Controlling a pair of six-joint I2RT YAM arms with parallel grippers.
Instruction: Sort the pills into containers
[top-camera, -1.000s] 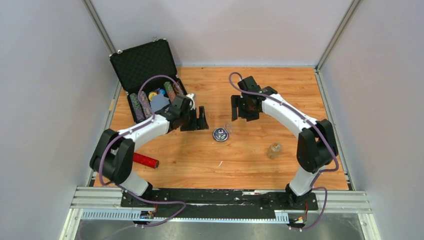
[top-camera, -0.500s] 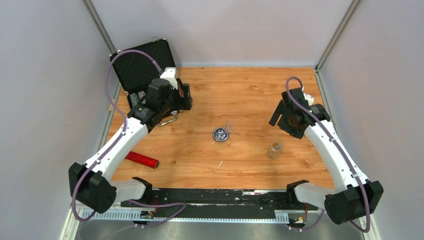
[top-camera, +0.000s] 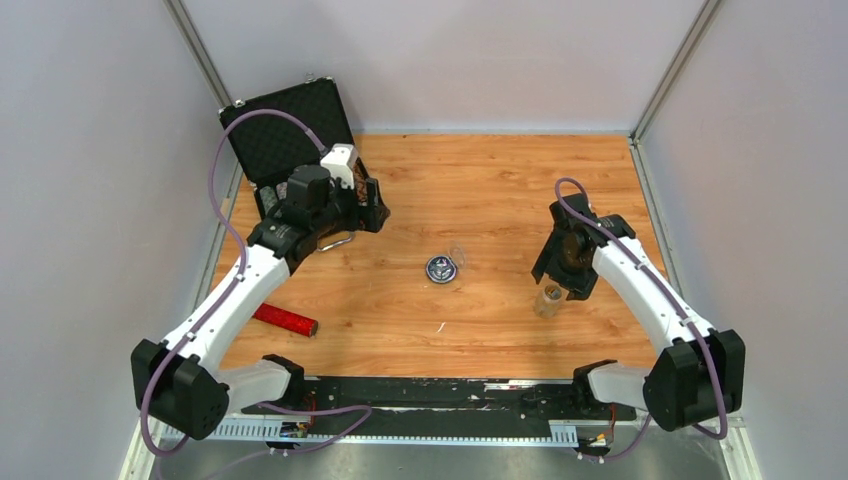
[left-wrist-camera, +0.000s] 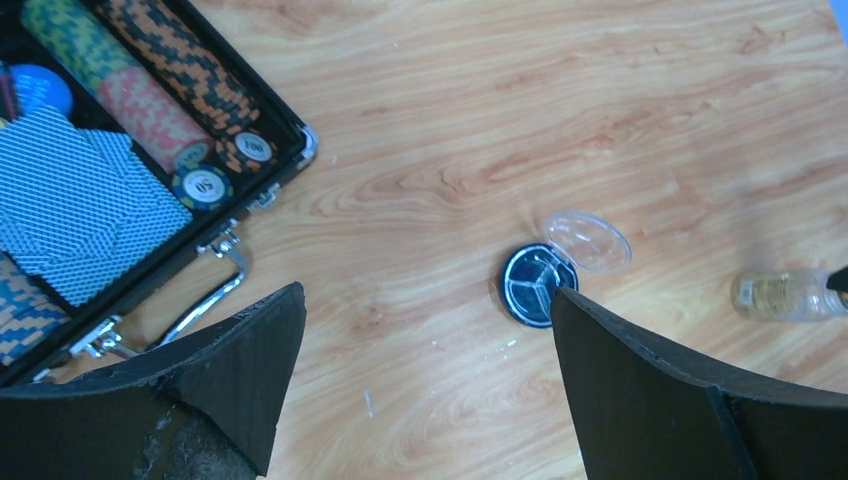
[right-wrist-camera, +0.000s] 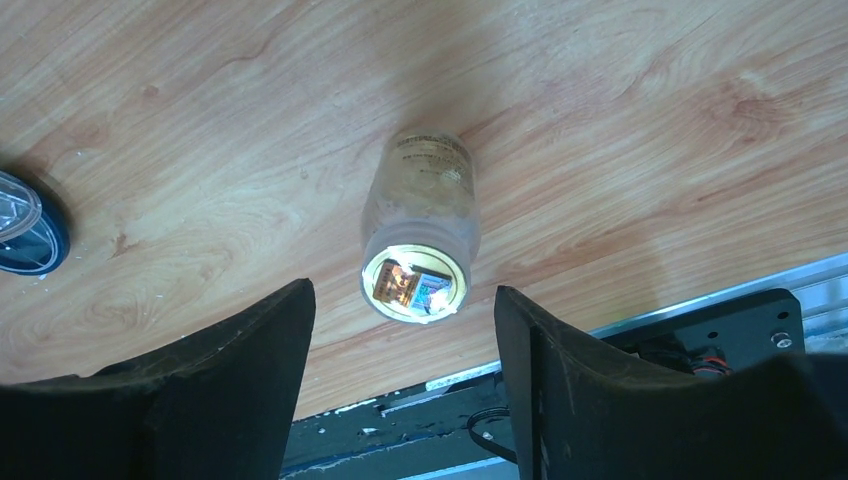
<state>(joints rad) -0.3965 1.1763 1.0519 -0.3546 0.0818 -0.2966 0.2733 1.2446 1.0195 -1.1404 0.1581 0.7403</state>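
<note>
The right end effector (right-wrist-camera: 402, 292), spread apart, is hovering directly over the small clear upright pill bottle (right-wrist-camera: 420, 215). The round silvery-blue divided dish (top-camera: 441, 267) is lying at the bottle's nine o'clock. The left end effector (left-wrist-camera: 427, 293), likewise apart, is hanging farther off.

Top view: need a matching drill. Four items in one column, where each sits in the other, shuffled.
Things:
1. divided round dish
2. small clear jar
3. red tube
4. poker chip case

Places:
A. far left corner, lid open
B. near left, lying flat
C. right side, below the right tool
D. middle of the scene

Pairs: 1-D, 2-C, 3-B, 4-A
</note>
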